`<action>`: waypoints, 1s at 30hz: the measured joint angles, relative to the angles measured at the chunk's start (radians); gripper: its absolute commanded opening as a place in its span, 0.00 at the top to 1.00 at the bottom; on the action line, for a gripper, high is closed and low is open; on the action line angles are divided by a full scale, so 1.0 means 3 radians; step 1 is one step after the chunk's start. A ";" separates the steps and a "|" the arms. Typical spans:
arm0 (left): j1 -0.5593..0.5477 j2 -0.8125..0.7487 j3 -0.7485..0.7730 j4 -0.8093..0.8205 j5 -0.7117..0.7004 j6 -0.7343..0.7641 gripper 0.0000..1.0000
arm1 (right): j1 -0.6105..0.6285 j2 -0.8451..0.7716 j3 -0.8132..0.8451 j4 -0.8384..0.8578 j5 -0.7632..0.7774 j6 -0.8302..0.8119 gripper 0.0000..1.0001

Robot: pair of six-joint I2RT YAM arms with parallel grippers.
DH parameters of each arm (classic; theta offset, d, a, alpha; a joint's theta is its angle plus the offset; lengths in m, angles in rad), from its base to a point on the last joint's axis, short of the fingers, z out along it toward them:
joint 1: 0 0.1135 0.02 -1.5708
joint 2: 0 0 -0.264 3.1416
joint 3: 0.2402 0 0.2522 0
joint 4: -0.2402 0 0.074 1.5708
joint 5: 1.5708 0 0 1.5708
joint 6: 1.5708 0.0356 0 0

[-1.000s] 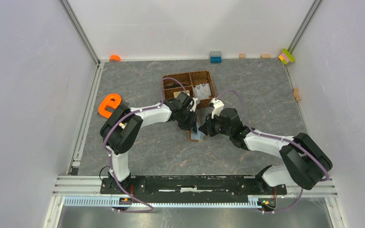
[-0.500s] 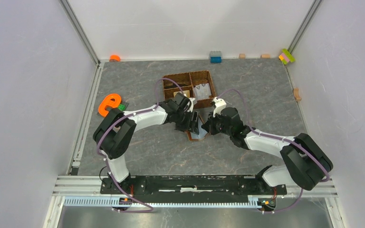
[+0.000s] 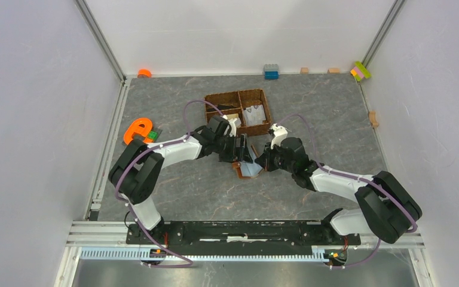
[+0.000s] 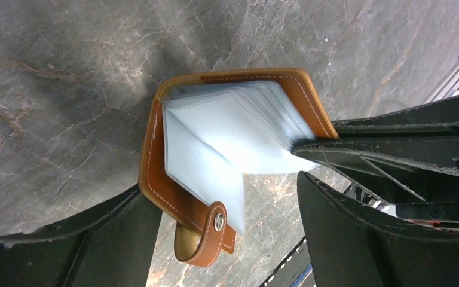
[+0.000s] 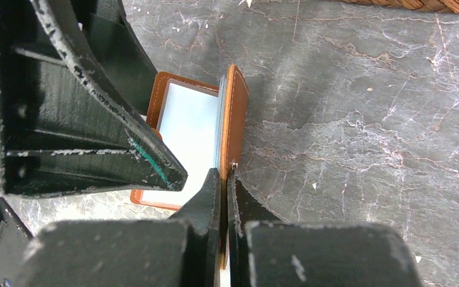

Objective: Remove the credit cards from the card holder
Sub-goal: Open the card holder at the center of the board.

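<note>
on table (image 3: 334, 119), right claw (image 5: 224, 174) clenched on card holder (image 5: 234, 119) flap, left claw (image 4: 224, 191) released; closure strap (image 4: 206, 242) visible from left wrist.

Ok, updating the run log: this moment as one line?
left gripper: open around card holder | right gripper: shut on its cover | card holder: open on table

What stays hidden around the card holder
From above, my left jaws and right jaws cover most of the card holder (image 3: 250, 171). Whether its pale sleeves (image 4: 227, 140) hold credit cards I cannot tell, and their 12 o'clock edges blur in the left wrist view. My right wrist view cuts off the basket (image 5: 412, 5) at 1 o'clock.
</note>
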 measured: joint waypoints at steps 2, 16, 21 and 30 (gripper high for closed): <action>0.0028 0.0020 -0.0033 0.0099 0.0056 -0.0048 0.15 | -0.0005 0.0000 -0.0009 0.0019 -0.0020 0.0008 1.00; 0.0141 0.0168 -0.0094 0.0299 0.0165 -0.0181 0.19 | -0.0008 0.0023 -0.0061 0.0122 -0.0223 0.0041 1.00; 0.0153 0.0197 -0.0085 0.0306 0.0205 -0.0186 0.31 | -0.0011 0.0022 -0.0079 0.0146 -0.0225 0.0041 1.00; 0.0175 0.0343 -0.0017 0.0196 0.0168 -0.0183 0.57 | -0.0027 0.0014 -0.0104 0.0173 -0.0229 0.0047 0.81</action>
